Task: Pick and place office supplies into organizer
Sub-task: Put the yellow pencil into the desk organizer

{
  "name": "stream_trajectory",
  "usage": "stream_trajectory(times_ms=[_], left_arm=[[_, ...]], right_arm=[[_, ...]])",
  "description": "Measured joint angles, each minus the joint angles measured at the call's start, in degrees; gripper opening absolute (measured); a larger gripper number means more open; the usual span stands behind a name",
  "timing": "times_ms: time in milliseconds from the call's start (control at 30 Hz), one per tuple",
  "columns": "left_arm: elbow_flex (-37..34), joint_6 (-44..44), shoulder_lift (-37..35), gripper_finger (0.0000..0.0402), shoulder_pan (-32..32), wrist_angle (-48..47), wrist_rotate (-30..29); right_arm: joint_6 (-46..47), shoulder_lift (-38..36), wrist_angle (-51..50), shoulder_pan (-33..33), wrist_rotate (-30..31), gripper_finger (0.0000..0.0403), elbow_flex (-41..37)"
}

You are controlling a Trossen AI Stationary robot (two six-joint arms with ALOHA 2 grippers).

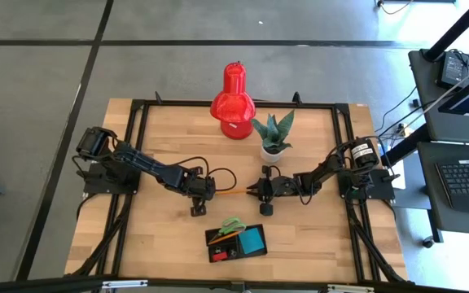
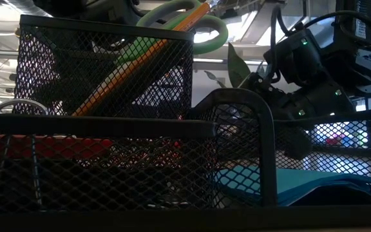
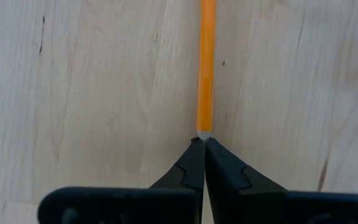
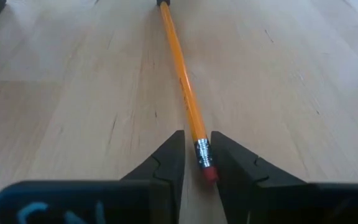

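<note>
Organizer (image 1: pixel 238 244), lower centre, mostly filled; last pencil (image 1: pixel 233 192) mid-frame, clamped by left gripper (image 1: pixel 212 190), right gripper (image 1: pixel 255 192) fingers apart round eraser end.

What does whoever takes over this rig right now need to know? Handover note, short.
Left tool: shut on the tip of the orange pencil, mid-table.
Right tool: fingers around the pencil's eraser end, a slight gap showing on both sides; grip not confirmed.
Organizer, near edge of table: holds green-handled scissors, a pencil, blue note pad, a red piece.
Done: those items stowed.
Left: this pencil, spanning both tools, goes into the organizer.
</note>
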Motion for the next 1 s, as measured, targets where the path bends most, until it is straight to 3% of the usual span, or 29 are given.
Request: stream_trajectory(times_ms=[233,500,733,1000], left_arm=[[0.00,-0.13,0.00,0.0003,-0.02,0.00,-0.07],[-0.24,0.25,-1.14,0.0032,-0.13,0.07,-1.63],[-0.77,4.89,-11.76,0.0091,-0.36,-1.92,-1.76],[-6.61,0.67,-21.90,0.0106,-1.59,-1.60,-7.47]], right_arm=[[-0.90,-0.04,-0.04,0.02,-0.19,0.0026,-0.02],[-0.24,-0.04,-0.04,0.02,-0.18,0.0026,0.00],[-0.51,-0.45,-0.21,0.02,0.07,0.0026,0.00],[-8.07,-8.17,-7.59,0.56,3.54,0.0026,1.98]])
